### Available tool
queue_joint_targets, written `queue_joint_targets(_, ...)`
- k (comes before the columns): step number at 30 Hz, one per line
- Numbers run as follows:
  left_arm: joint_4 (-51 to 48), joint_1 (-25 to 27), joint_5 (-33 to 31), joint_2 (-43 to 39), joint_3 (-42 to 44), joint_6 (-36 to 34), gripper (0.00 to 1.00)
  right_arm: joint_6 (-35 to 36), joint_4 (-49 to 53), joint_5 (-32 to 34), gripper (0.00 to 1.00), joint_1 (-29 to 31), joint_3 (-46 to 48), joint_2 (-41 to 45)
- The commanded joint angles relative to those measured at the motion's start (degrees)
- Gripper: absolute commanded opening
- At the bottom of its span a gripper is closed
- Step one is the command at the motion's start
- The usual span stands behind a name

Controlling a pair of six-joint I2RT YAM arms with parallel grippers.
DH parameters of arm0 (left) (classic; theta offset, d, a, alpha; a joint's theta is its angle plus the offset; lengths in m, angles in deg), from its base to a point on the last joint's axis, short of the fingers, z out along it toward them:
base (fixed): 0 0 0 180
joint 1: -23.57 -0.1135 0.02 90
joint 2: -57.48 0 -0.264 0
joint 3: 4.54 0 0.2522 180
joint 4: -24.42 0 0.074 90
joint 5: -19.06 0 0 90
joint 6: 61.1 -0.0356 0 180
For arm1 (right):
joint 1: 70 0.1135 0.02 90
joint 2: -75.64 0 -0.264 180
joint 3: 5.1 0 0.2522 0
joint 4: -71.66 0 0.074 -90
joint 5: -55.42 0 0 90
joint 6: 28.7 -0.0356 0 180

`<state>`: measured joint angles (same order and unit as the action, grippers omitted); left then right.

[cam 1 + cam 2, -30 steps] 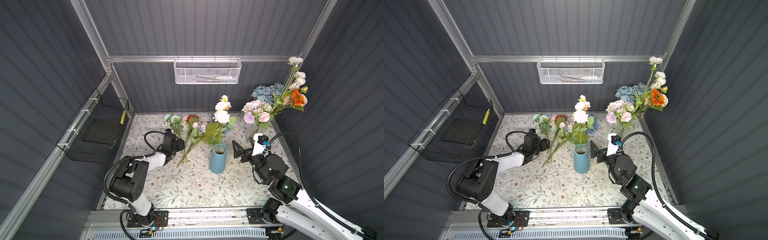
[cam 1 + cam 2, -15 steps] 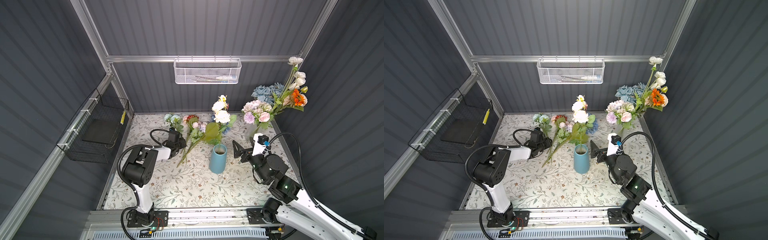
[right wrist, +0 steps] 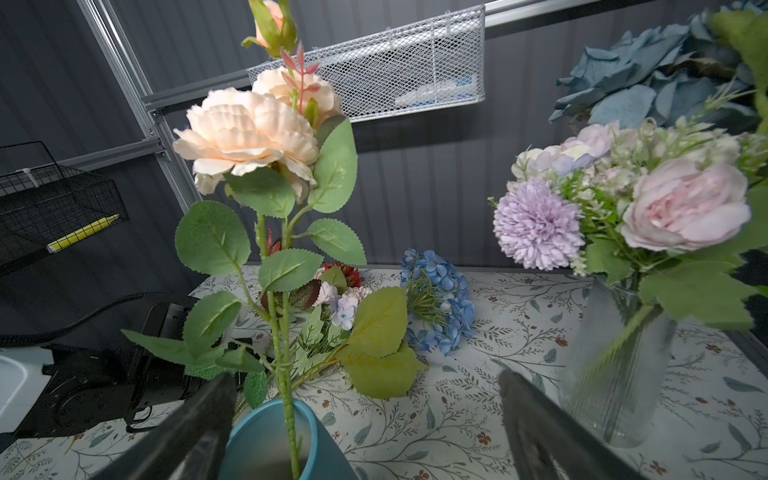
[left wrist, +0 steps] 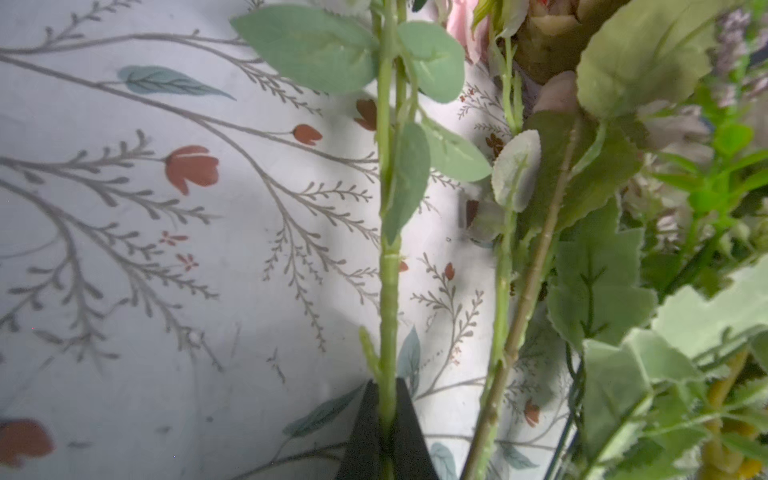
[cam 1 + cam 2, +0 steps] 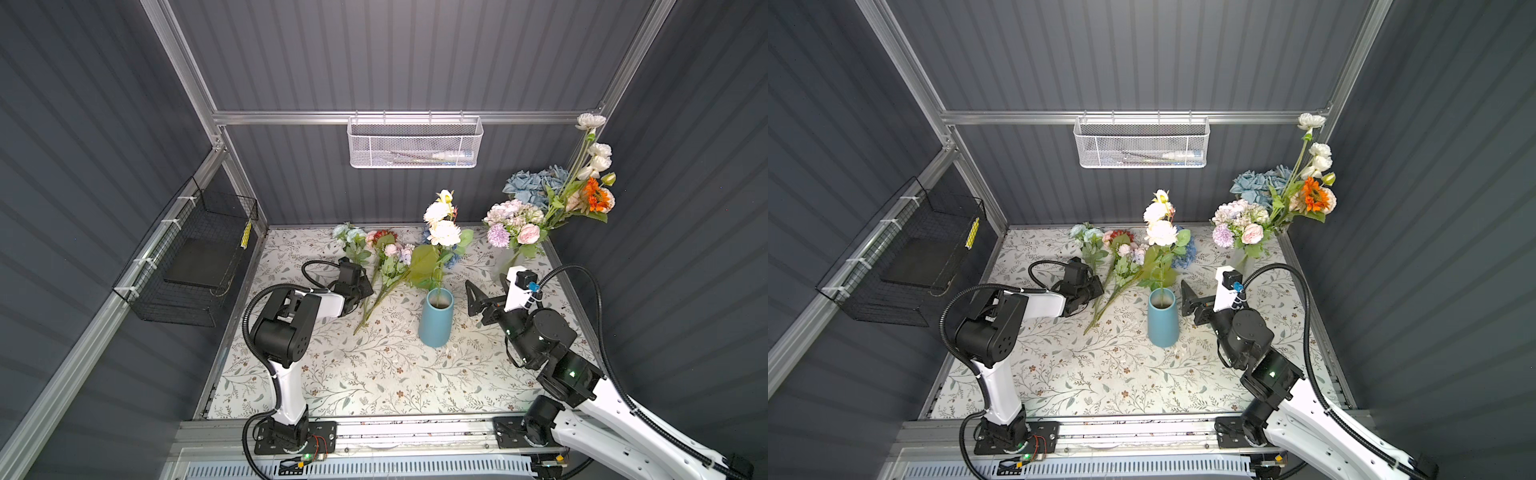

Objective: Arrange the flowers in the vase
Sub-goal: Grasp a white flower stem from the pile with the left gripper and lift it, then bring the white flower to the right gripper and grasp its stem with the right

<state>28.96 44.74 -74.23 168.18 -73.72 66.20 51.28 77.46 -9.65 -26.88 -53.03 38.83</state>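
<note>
A blue vase (image 5: 435,322) (image 5: 1163,320) (image 3: 270,440) stands mid-table with one cream-blossomed spray (image 5: 442,228) (image 3: 249,137) upright in it. More flowers (image 5: 386,266) (image 5: 1121,257) lie flat on the table behind and left of the vase. My left gripper (image 5: 365,291) (image 5: 1096,289) sits low at their stems. In the left wrist view it (image 4: 386,415) is shut on a thin green stem (image 4: 388,299) with rounded leaves; its blossoms are out of that view. My right gripper (image 5: 486,291) (image 5: 1200,295) (image 3: 365,376) hovers just right of the vase, open and empty.
A ribbed clear glass vase (image 5: 513,259) (image 3: 615,382) with a full bouquet stands at the back right corner. A blue hydrangea head (image 3: 436,299) lies behind the blue vase. A white mesh basket (image 5: 415,141) hangs on the back wall, a black wire basket (image 5: 195,257) on the left wall.
My left arm reached further in toward the lying stems and its jaws closed on one stem. The right arm stayed where it was.
</note>
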Motion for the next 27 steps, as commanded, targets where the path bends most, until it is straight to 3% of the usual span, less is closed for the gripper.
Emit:
queue_joint_targets(1,0.5,-0.5,-2.1,-2.3,1.3,0.4,0.00,0.6,0.1,0.7,0.99,-0.3,-1.7,0.2)
queue_joint_targets(9,1.7,-0.4,-4.2,-11.8,6.0,1.3,0.00,1.0,-0.3,-0.2,0.99,-0.3,-2.9,-0.7)
queue_joint_targets(20,3.1,-0.4,-5.2,-33.9,12.2,-0.9,0.00,1.2,-2.4,-1.7,0.99,-0.3,-3.7,-2.0)
queue_joint_targets(27,7.5,-0.4,2.2,-46.2,12.3,-5.0,0.00,0.8,-2.9,-6.9,0.99,-0.3,-5.1,-1.9)
